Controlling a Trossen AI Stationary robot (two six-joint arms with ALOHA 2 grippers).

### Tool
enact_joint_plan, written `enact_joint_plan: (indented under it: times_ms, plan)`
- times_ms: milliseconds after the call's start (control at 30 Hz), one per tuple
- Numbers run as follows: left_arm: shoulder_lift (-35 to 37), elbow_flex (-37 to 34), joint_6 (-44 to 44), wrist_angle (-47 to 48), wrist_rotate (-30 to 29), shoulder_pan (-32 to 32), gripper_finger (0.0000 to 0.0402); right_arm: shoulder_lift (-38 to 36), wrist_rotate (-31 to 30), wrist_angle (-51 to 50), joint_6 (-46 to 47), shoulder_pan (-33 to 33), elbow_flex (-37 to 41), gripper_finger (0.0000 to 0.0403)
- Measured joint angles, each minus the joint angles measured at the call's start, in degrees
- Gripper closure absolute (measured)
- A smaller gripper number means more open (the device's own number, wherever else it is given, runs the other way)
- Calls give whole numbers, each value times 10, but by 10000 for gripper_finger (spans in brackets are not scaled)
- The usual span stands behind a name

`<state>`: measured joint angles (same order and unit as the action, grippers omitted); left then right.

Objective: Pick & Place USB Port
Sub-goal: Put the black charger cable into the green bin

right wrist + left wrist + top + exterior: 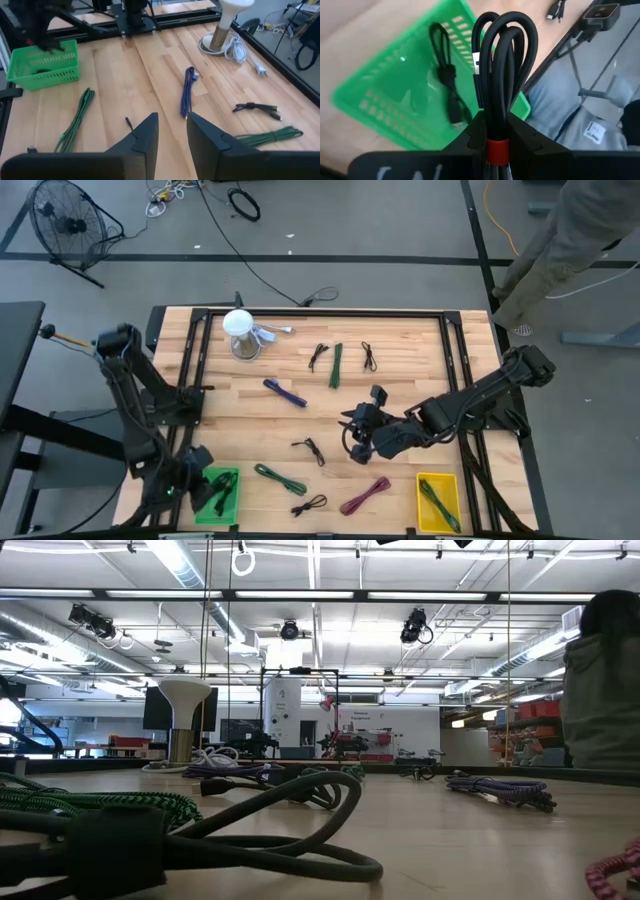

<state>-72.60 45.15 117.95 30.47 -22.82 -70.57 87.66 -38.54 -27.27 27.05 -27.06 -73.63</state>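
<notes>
Left gripper: at the table's front-left corner, over the green basket; jaws closed on a bundled black cable, pinched just above its red band.
Held cable: hangs above the basket, coiled into tight loops with a plug end tucked beside them; not yet set down.
In the basket: another black cable already lies on its floor.
Right gripper: out over the middle of the table, jaws part-open with nothing between them, facing a blue cable lying flat.
Other cables: green, black, purple and pink bundles lie scattered across the table; a yellow basket sits at the front-right corner with a green cable in it.
Handling: the cables look light, soft and floppy, likely to sag or unroll if gripped at a loose loop.
Where to hold: best taken across the bundle's middle, at the tie, so all strands stay together.
</notes>
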Motion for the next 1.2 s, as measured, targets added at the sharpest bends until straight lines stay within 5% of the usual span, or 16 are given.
enact_joint_plan:
  times_ms: [467,733,1200]
  plan:
    - [-46,0,42,-21,-18,0,357,0,-1,28,-51,18,0,301]
    - [-46,0,44,-12,9,0,277,0,0,29,-52,20,0,301]
    - [-45,0,-66,3,-29,8,265,2,36,32,-24,20,-1,301]
